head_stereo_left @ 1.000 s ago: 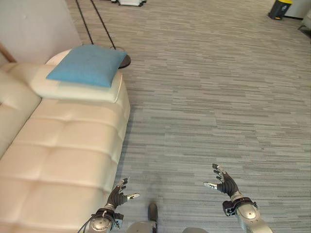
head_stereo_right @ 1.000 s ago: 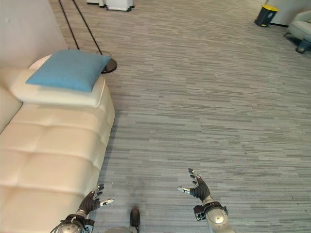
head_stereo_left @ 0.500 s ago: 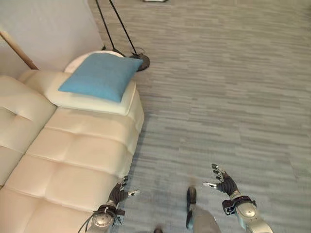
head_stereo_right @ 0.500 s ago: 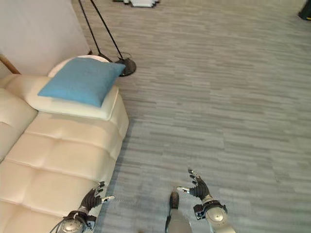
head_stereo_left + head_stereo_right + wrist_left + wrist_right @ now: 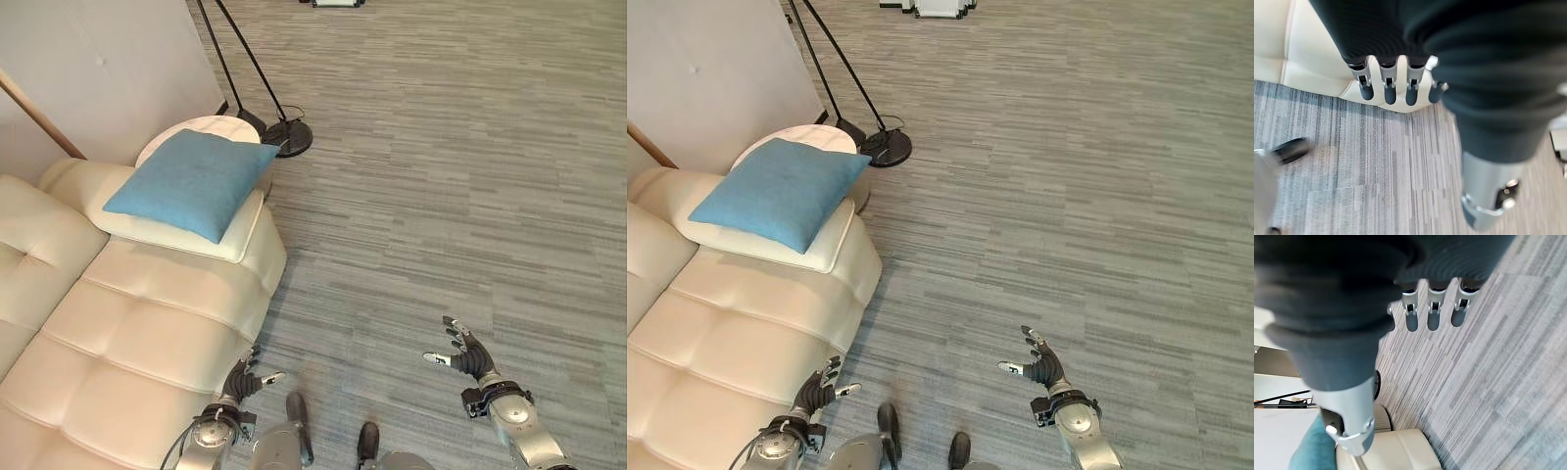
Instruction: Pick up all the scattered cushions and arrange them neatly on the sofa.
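Observation:
A blue cushion point(image 5: 191, 182) lies flat on the far armrest of the cream sofa point(image 5: 127, 343), which runs along the left. My left hand point(image 5: 240, 385) hangs low beside the sofa's front edge, fingers straight and holding nothing. Over bare carpet at the lower right, my right hand point(image 5: 464, 358) is spread open and empty too. In the left wrist view my left hand's fingers point(image 5: 1390, 86) point at the sofa's edge point(image 5: 1312, 58). The right wrist view has my right hand's fingers point(image 5: 1432, 313) over the carpet, with the blue cushion point(image 5: 1308, 450) at a corner.
A floor lamp's black round base point(image 5: 290, 137) and slanted poles stand just past the sofa's end, beside a round white side table point(image 5: 211, 128). A white wall point(image 5: 98, 59) rises behind the sofa. Grey striped carpet point(image 5: 441, 186) stretches to the right.
The camera has shifted, so the sofa and cushion sit differently in the picture and the lamp base and side table show more fully. Both hands stay open and low.

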`<state>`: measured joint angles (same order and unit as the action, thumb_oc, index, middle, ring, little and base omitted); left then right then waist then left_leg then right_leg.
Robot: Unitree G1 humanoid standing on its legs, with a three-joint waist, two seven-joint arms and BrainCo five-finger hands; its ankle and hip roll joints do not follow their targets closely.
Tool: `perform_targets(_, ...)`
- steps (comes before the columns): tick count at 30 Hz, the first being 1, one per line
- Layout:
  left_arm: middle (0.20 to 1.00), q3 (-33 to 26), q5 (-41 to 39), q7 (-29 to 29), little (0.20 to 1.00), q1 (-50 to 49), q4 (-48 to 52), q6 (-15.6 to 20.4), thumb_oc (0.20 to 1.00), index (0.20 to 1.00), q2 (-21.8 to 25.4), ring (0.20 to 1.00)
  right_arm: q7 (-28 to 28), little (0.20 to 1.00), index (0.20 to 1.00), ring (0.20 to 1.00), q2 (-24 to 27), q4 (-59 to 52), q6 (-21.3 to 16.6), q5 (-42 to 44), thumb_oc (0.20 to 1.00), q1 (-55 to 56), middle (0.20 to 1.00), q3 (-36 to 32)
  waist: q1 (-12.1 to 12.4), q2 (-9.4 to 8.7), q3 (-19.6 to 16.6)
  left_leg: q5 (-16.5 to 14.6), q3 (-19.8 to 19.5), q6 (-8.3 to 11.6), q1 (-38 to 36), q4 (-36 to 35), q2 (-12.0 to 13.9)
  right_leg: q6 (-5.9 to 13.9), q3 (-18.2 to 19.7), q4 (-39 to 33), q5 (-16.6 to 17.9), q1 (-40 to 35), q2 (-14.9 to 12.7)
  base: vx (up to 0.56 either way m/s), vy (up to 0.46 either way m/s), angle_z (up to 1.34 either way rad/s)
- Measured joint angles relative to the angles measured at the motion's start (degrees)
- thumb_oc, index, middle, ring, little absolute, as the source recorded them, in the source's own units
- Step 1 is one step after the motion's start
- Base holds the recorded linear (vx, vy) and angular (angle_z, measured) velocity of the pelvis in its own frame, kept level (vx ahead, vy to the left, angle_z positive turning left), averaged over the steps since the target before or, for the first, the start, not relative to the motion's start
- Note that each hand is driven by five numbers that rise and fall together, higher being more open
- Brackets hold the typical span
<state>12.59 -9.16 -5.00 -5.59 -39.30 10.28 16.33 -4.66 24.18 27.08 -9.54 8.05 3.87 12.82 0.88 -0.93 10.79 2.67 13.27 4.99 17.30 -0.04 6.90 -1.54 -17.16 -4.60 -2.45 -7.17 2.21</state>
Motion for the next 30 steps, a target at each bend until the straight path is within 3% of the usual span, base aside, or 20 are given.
perform_targets(1,1.0,-0.3,0.0,0.0,1.0,-1.0,-0.3,-0.3,1.0,1.0,0.0,1.0,0.0,1.0,1.0,1.0,0.0,0.0,0.0,-0.1,1.0,0.6,1.0,0.0,0.3,-0.77,-0.1,0.6,-0.1,-0.45,0.4,-1.4,0.1,0.54,-0.1,0.0,-1.1,-1.9,0.2,0.34,0.155,0.2)
perform_targets(3,1.0,-0.4,0.0,-0.3,1.0,-1.8,-1.1,-0.8,1.0,1.0,0.0,1.0,-0.1,1.0,1.0,1.0,0.3,-0.1,-0.1,-0.1,1.0,1.1,1.0,-0.2,1.1,-0.96,-0.7,1.9,1.8,-2.08,0.9,-1.2,0.2,-0.3,-0.6,0.3,-2.2,-3.5,0.2,0.41,0.181,0.07)
perform_targets(5,1.0,-1.8,0.0,-0.5,1.0,-1.8,-2.3,-1.0,1.0,1.0,-0.2,1.0,0.0,1.0,1.0,1.0,0.2,-0.1,0.0,-0.2,1.0,1.1,1.0,-0.3,1.4,-1.06,-0.9,2.7,4.5,-2.92,-0.1,-0.2,-0.2,1.32,-0.4,0.1,-4.3,-5.4,-0.6,0.39,0.224,-0.02)
perform_targets(7,1.0,-2.3,0.0,-0.7,1.0,-1.8,-2.9,-1.0,1.0,1.0,0.0,1.0,0.1,1.0,1.0,1.0,-0.2,-0.3,0.0,-0.2,1.0,1.5,1.0,-0.2,1.5,-1.86,-1.4,5.7,6.5,-5.91,-2.0,0.1,-1.7,3.56,-0.4,0.7,-5.8,-7.8,-2.5,0.46,0.303,0.08)
perform_targets(8,1.0,-2.5,0.0,-0.7,1.0,-0.7,-4.4,-1.1,1.0,1.0,-0.3,1.0,0.4,1.0,1.0,1.0,-0.2,-0.1,0.1,-0.2,1.0,1.6,1.0,0.0,1.1,-1.85,-1.9,6.0,6.3,-7.4,-2.6,2.8,-3.1,5.57,-0.3,7.3,-7.1,-6.6,-4.5,0.37,0.265,0.25)
perform_targets(10,1.0,-2.6,0.0,-0.7,1.0,-0.4,-4.0,-0.9,1.0,1.0,0.0,1.0,0.7,1.0,1.0,1.0,-1.1,-0.6,0.1,-0.2,1.0,2.6,1.0,0.1,1.0,-1.87,-2.8,4.6,5.9,-9.74,-4.9,2.8,-3.9,6.06,-0.2,18.9,-7.6,-3.4,-7.3,0.27,0.22,0.28)
perform_targets(12,1.0,-2.6,0.1,-0.8,1.0,-0.8,-3.7,-0.7,1.0,1.0,1.5,1.0,1.2,1.0,1.0,1.0,-2.7,-1.9,0.0,-0.2,1.0,3.7,1.0,0.1,1.3,-3.47,-4.9,3.3,5.4,-11.21,-6.8,2.4,-6.6,8.47,0.7,30.1,-9.6,1.5,-11.7,0.29,0.19,0.36)
perform_targets(13,1.0,-2.6,0.1,-0.8,1.0,-0.1,-3.6,-0.7,1.0,1.0,3.0,1.0,1.4,1.0,1.0,1.0,-3.7,-2.9,-0.2,-0.2,1.0,3.8,1.0,0.1,0.6,-5.24,-5.8,2.6,4.3,-12.03,-8.4,2.1,-9.8,9.71,1.3,40.0,-8.4,5.2,-15.8,0.38,0.159,0.61)
perform_targets(14,1.0,-2.7,0.1,-0.8,1.0,0.3,-3.4,-0.5,1.0,1.0,3.3,1.0,1.3,1.0,1.0,1.0,-3.8,-2.7,-0.1,-0.2,1.0,3.1,1.0,0.1,0.9,-5.17,-5.7,1.2,3.2,-13.06,-9.5,1.7,-10.7,9.83,1.7,42.0,-8.4,6.9,-16.5,0.38,0.158,0.61)
perform_targets(16,1.0,-2.6,0.1,-0.9,1.0,1.0,-3.7,-0.6,1.0,1.0,3.3,1.0,1.4,1.0,1.0,1.0,-3.8,-3.0,0.0,-0.2,1.0,2.1,1.0,0.0,1.1,-3.84,-5.0,0.2,0.4,-13.07,-12.3,0.2,-11.5,8.75,3.4,45.7,-10.1,10.6,-15.5,0.22,0.046,0.48)
perform_targets(17,1.0,-2.6,0.1,-1.1,1.0,0.9,-3.6,-0.6,1.0,1.0,3.2,1.0,1.5,1.0,1.0,1.0,-3.8,-3.0,-0.1,-0.2,1.0,2.0,1.0,0.0,0.3,-2.52,-4.6,0.9,-0.3,-12.54,-13.8,-0.5,-11.2,8.68,4.4,45.9,-11.0,12.2,-14.2,0.37,0.038,0.65)
perform_targets(19,1.0,-3.6,0.0,-1.3,1.0,-0.8,-3.3,-0.4,1.0,1.0,3.4,1.0,1.7,1.0,1.0,1.0,-3.5,-3.4,-0.1,-0.2,1.0,1.3,1.0,0.2,1.1,-0.08,-4.4,-1.9,-1.8,-10.86,-16.5,-1.5,-11.3,8.96,4.5,39.9,-11.7,19.8,-13.6,0.39,-0.001,0.46)
perform_targets(21,1.0,-3.8,-1.0,-1.6,1.0,-2.2,-3.5,-0.5,1.0,1.0,3.3,1.0,1.6,1.0,1.0,1.0,-2.8,-3.8,-0.1,-0.2,1.0,1.3,1.0,0.2,0.6,0.79,-4.1,-3.3,-3.1,-11.06,-17.6,-1.2,-11.3,8.66,4.8,31.4,-9.2,24.8,-13.1,0.3,-0.062,0.38)
perform_targets(22,1.0,-3.8,-1.0,-1.7,1.0,-2.7,-3.5,-0.5,1.0,1.0,3.2,1.0,1.6,1.0,1.0,1.0,-2.6,-3.5,-0.1,-0.2,1.0,1.5,1.0,0.3,0.7,0.81,-4.0,-3.7,-3.6,-10.94,-18.1,-1.3,-11.4,8.28,5.5,27.9,-7.2,26.3,-12.9,0.33,-0.114,0.34)
perform_targets(24,1.0,-3.9,-1.0,-1.9,1.0,-3.0,-4.3,-0.6,1.0,1.0,2.5,1.0,1.6,1.0,1.0,1.0,-2.4,-2.2,0.1,-0.2,1.0,2.1,1.0,0.2,-0.5,0.93,-3.2,-4.5,-7.7,-10.24,-19.6,-1.3,-11.9,9.91,10.1,14.4,-1.5,27.2,-11.0,0.33,-0.132,0.78)
perform_targets(26,1.0,-3.8,-1.0,-1.9,1.0,-2.6,-4.2,-0.5,1.0,1.0,2.1,1.0,1.5,1.0,1.0,1.0,-2.5,-0.7,0.1,-0.2,1.0,2.3,1.0,0.1,-1.6,0.14,-2.6,-5.9,-11.9,-9.94,-21.1,-0.9,-12.8,10.09,14.7,4.1,3.8,27.3,-10.3,0.28,-0.127,1.13)
perform_targets(27,1.0,-3.8,-1.0,-1.9,1.0,-2.3,-4.1,-0.5,1.0,1.0,2.0,1.0,1.5,1.0,1.0,1.0,-2.5,-0.3,0.1,-0.2,1.0,2.7,1.0,0.0,-2.8,-1.28,-2.6,-6.2,-13.1,-10.58,-21.9,0.1,-13.1,9.37,16.1,2.7,5.4,26.7,-10.7,0.36,-0.199,1.18)
perform_targets(28,1.0,-3.9,-1.0,-2.0,1.0,-3.0,-3.9,-0.3,1.0,1.0,1.7,1.0,1.4,1.0,1.0,1.0,-2.6,-0.2,0.1,-0.2,1.0,3.2,1.0,0.0,-2.7,-1.26,-2.3,-8.7,-15.8,-9.92,-23.7,1.1,-13.0,9.6,17.7,5.4,5.6,27.3,-10.5,0.56,-0.375,1.23)
perform_targets(29,1.0,-3.7,-1.0,-2.2,1.0,-3.4,-4.1,-0.2,1.0,1.0,1.3,1.0,1.3,1.0,1.0,1.0,-2.5,0.0,0.1,-0.2,1.0,3.7,1.0,0.0,-3.1,-1.55,-2.6,-11.5,-18.7,-9.75,-24.8,2.0,-12.9,9.62,21.9,6.6,5.6,25.9,-9.8,0.44,-0.371,1.22)
perform_targets(30,1.0,-3.7,-1.0,-2.4,1.0,-2.8,-4.9,-0.1,1.0,1.0,0.6,1.0,1.4,1.0,1.0,1.0,-2.6,0.1,0.1,-0.2,1.0,4.0,1.0,-0.4,-3.4,-1.39,-2.6,-13.4,-21.5,-8.43,-25.8,3.1,-11.4,9.4,23.7,8.4,6.9,23.5,-8.6,0.44,-0.395,1.4)
